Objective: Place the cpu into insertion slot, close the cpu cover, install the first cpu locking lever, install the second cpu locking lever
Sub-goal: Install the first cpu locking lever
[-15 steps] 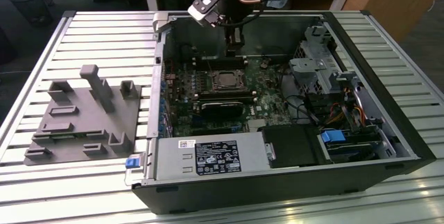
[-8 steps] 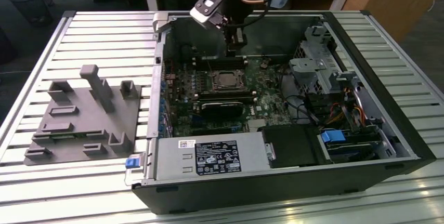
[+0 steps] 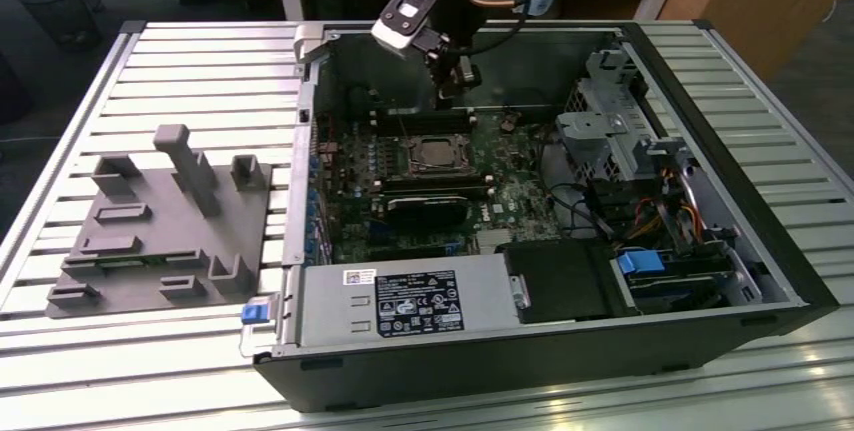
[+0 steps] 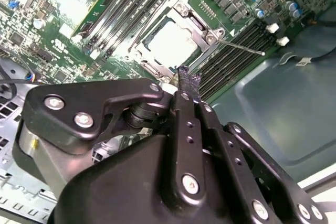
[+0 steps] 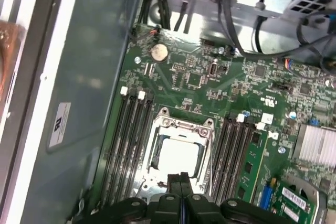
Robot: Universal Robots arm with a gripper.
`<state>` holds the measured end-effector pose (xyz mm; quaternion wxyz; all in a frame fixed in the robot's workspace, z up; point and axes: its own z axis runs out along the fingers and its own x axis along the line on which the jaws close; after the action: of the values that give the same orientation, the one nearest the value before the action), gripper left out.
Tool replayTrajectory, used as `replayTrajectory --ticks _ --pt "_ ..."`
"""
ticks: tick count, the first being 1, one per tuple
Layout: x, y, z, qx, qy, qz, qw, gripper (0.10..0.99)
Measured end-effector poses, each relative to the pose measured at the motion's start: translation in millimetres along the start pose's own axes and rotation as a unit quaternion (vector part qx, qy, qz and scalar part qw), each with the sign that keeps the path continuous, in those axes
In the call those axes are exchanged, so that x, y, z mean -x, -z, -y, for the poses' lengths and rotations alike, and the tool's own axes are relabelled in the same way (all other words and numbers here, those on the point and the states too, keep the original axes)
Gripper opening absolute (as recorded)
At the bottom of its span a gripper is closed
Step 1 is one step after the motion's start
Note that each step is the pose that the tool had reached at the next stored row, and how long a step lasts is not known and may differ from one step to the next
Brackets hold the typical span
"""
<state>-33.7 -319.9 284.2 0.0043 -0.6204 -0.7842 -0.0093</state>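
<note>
The cpu point(image 5: 178, 156) lies flat in the insertion slot point(image 5: 154, 156), its pale metal face showing through the window of the cpu cover point(image 5: 184, 126). The cover appears folded down over the slot so that its frame presses on the chip's edges and leaves the middle bare.

The claw point(image 5: 181, 179) hangs just above the slot's near edge, in both wrist views almost over the rim of the cover. Its two fingers point(image 4: 188, 80) are pressed together with nothing between them. That likely suits pushing or hooking a thin part better than grasping.

From one corner of the slot a thin metal locking lever point(image 4: 244, 46) reaches out across the neighbouring memory slots point(image 5: 128, 140). It is not latched.

The slot sits near the middle of the green motherboard point(image 5: 199, 77), inside the open computer case point(image 3: 747, 251), and the arm reaches down to it through the case's open side. Well away from the slot, outside the case on the slatted tabletop point(image 3: 187, 51), stands a grey fixture point(image 3: 160, 231).
</note>
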Motion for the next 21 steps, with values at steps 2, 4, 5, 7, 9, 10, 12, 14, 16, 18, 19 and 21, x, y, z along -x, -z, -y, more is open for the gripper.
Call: replayTrajectory --ticks 2,4,5,7,9,10,12,14,16,18,19,21 --pt "-0.1 -0.1 0.4 -0.0001 0.006 0.0 1.0 0.106" --pt "-0.1 -0.1 0.5 -0.0003 0.016 -0.0001 0.9999 0.106" --pt "-0.1 -0.2 0.6 -0.0005 0.024 -0.0002 0.9997 0.106" --pt "-0.1 -0.2 0.6 -0.0008 0.042 -0.0003 0.9991 0.106" --pt "-0.1 -0.3 0.6 -0.0011 0.059 -0.0005 0.9983 0.106" --pt "-0.1 -0.3 0.6 -0.0012 0.066 -0.0006 0.9978 0.106" --pt "-0.1 -0.3 0.6 -0.0015 0.081 -0.0007 0.9967 0.106" --pt "-0.1 -0.3 0.6 -0.0018 0.097 -0.0008 0.9953 0.106" --pt "-0.1 -0.4 0.6 -0.0021 0.114 -0.001 0.9934 0.106" --pt "-0.1 -0.4 0.6 -0.0024 0.132 -0.0012 0.9912 0.106" --pt "-0.1 -0.4 0.6 -0.0026 0.141 -0.0013 0.99 0.106" --pt "-0.1 -0.5 0.6 -0.0029 0.159 -0.0014 0.9872 0.106"
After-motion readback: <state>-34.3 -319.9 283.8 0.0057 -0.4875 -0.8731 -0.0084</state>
